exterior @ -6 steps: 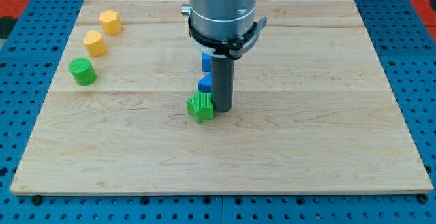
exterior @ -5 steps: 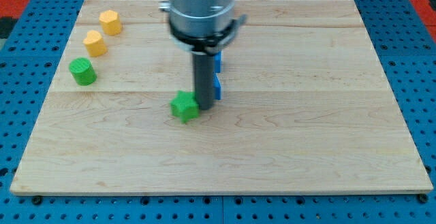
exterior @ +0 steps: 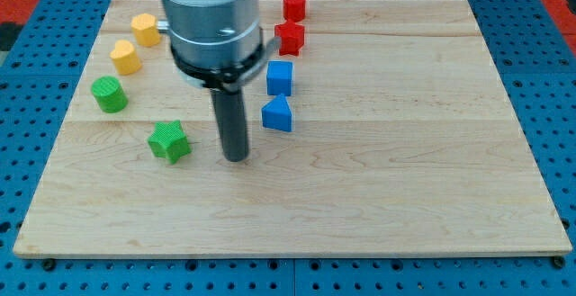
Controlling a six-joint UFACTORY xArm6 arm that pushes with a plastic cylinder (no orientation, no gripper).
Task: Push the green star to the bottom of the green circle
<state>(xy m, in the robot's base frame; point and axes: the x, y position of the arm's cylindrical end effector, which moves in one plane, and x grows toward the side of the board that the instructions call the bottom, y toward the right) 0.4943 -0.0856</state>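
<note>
The green star (exterior: 169, 141) lies on the wooden board, left of centre. The green circle (exterior: 109, 94) stands near the board's left edge, up and to the left of the star. My tip (exterior: 236, 157) rests on the board to the right of the star, a short gap apart from it.
Two yellow blocks (exterior: 126, 57) (exterior: 145, 29) sit above the green circle at the top left. A blue cube (exterior: 280, 77) and a blue triangular block (exterior: 277, 114) lie right of the rod. Two red blocks (exterior: 290, 38) (exterior: 294, 5) sit near the board's top edge.
The rod has swept leftwards, pushing the green star to the left towards the green circle. The star now sits apart from my tip. The blue and red blocks are uncovered.
</note>
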